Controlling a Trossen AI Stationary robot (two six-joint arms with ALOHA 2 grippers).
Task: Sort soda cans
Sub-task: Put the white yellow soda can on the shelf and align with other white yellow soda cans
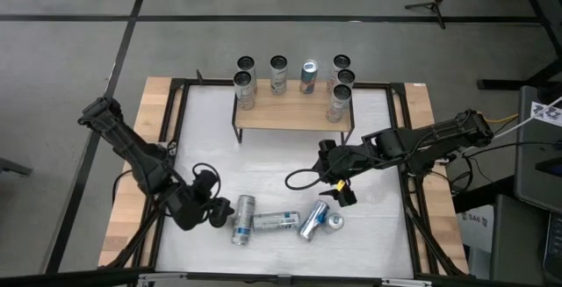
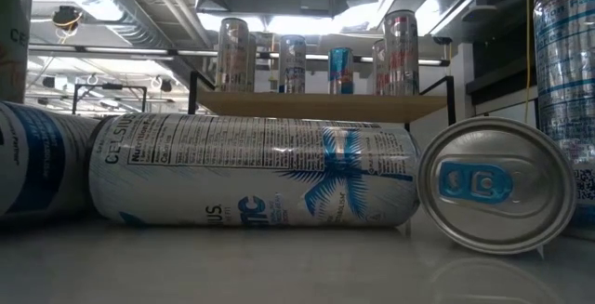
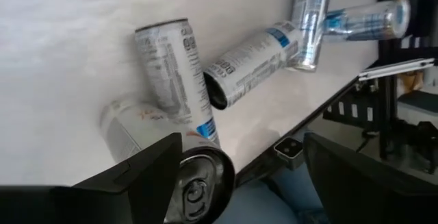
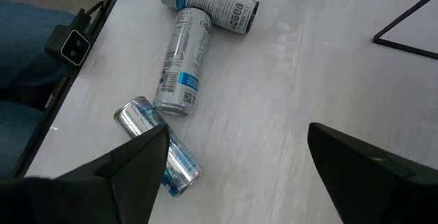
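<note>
Seven soda cans (image 1: 278, 74) stand on the wooden shelf (image 1: 290, 117) at 12 o'clock; five are at 6 o'clock on the counter (image 1: 272, 160). Left end effector (image 1: 213, 210) and right end effector (image 1: 338, 190) hover wide, empty.

Low view: edge cans (image 2: 567, 99) cropped, labels partial.

Low view: lying soda can (image 2: 251, 169), white with blue palm graphic, shows "CELSIUS" running along its left end, a "Nutrition Facts" panel with print too small to read, and partial letters "US" and "IC" lower down. Can at left edge (image 2: 42, 169) shows a blue band. Upright can at top left (image 2: 14, 34) shows "CE". Cans on wooden shelf (image 2: 321, 106): labels unreadable. Other views: can print is too small to read.
</note>
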